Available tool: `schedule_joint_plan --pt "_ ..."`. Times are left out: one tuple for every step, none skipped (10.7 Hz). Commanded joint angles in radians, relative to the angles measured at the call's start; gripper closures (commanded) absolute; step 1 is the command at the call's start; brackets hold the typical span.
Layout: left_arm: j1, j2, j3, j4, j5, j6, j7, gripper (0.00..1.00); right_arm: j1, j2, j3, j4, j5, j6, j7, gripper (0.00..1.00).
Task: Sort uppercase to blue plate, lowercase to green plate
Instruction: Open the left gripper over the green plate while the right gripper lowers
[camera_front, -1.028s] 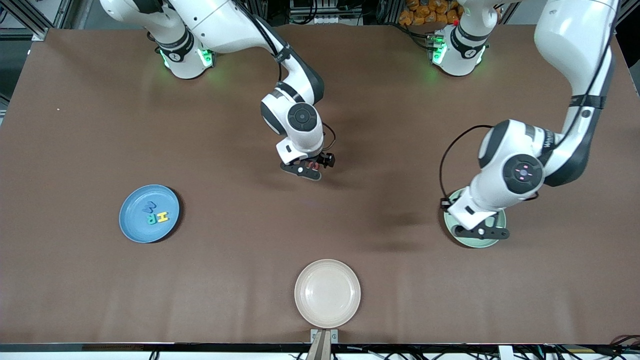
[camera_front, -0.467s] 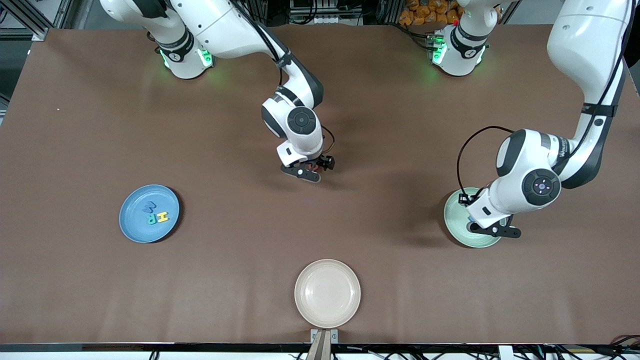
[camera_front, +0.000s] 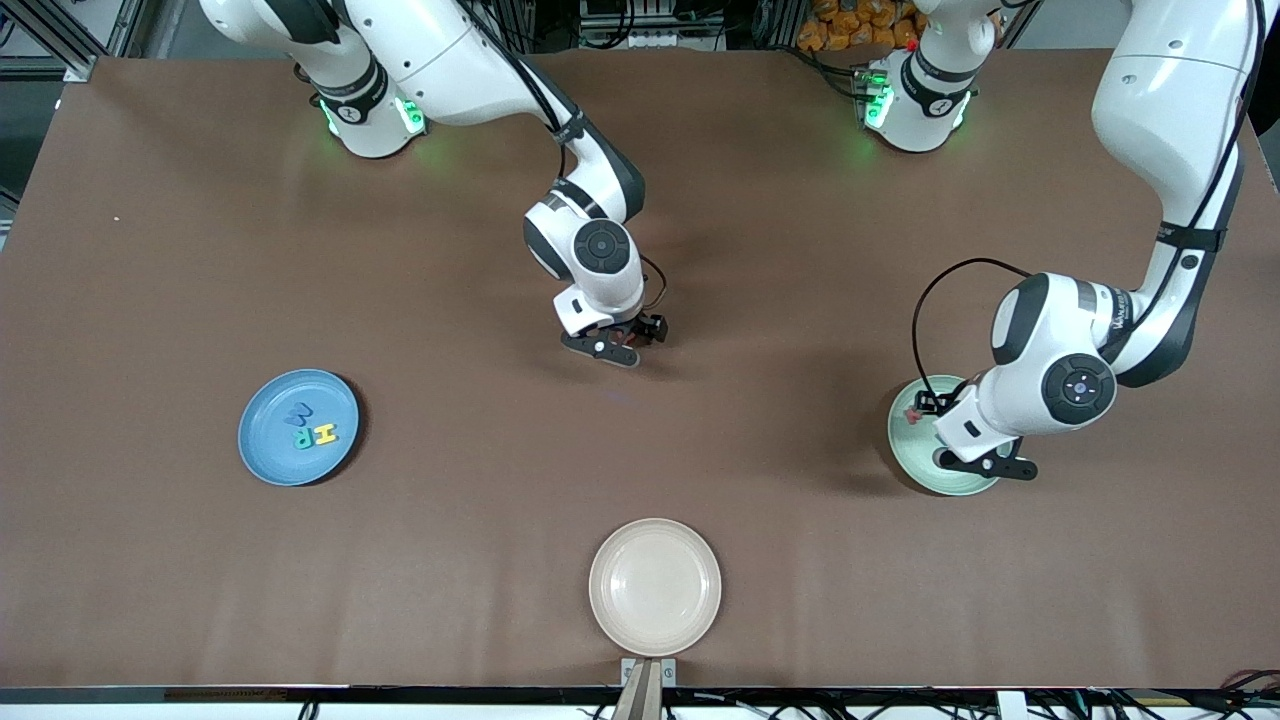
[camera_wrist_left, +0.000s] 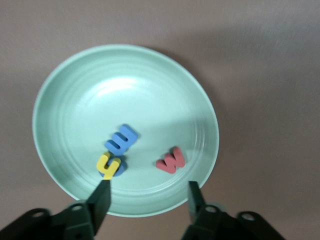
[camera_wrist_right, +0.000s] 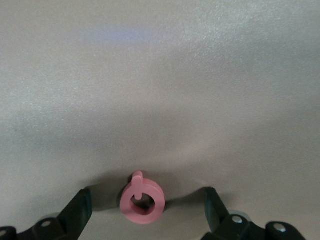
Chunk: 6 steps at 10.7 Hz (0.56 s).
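Observation:
The green plate (camera_front: 915, 457) (camera_wrist_left: 125, 90) lies toward the left arm's end of the table. It holds the lowercase letters: a blue m (camera_wrist_left: 121, 139), a yellow h (camera_wrist_left: 107, 164) resting on a round blue letter (camera_wrist_left: 119, 169), and a red w (camera_wrist_left: 171, 160) (camera_front: 911, 414). My left gripper (camera_front: 985, 465) (camera_wrist_left: 148, 197) hangs open over the plate's rim, holding nothing. The blue plate (camera_front: 270, 455) carries uppercase M (camera_front: 298, 413), R (camera_front: 300, 436) and H (camera_front: 325, 434). My right gripper (camera_front: 612, 345) (camera_wrist_right: 147, 205) is low at mid-table, open, its fingers on either side of the pink Q (camera_wrist_right: 141, 197), touching neither.
A cream-white plate (camera_front: 655, 585) with nothing in it sits near the table edge closest to the front camera. Both arm bases stand along the table's edge farthest from that camera.
The left gripper has opened and the red w now lies in the green plate. The right gripper has shifted slightly over the pink Q, still open.

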Motion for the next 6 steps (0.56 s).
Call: schedule_joint_plan --pt "-0.021 -0.074 0.003 0.033 -0.011 -0.042 0.029 0.00 -0.002 -0.009 0.008 -0.010 -0.001 0.006 0.025 0.00" --pt "-0.039 -0.119 0.003 0.039 -0.017 -0.051 0.029 0.00 -0.002 -0.011 0.008 -0.010 -0.001 0.005 0.025 0.00" --pt "-0.045 -0.166 -0.001 0.038 -0.019 -0.069 0.029 0.00 -0.002 -0.011 0.008 -0.010 -0.001 0.005 0.025 0.00" --pt "-0.045 -0.214 -0.010 0.038 -0.025 -0.098 0.030 0.00 0.000 -0.011 0.008 -0.010 -0.001 0.005 0.030 0.05" --pt "-0.048 -0.268 -0.011 0.038 -0.041 -0.115 0.029 0.00 0.002 -0.012 0.008 -0.009 -0.001 0.005 0.031 0.53" --pt "-0.073 -0.317 -0.011 0.039 -0.067 -0.149 0.015 0.00 0.002 -0.014 0.008 -0.010 -0.001 0.011 0.051 1.00"
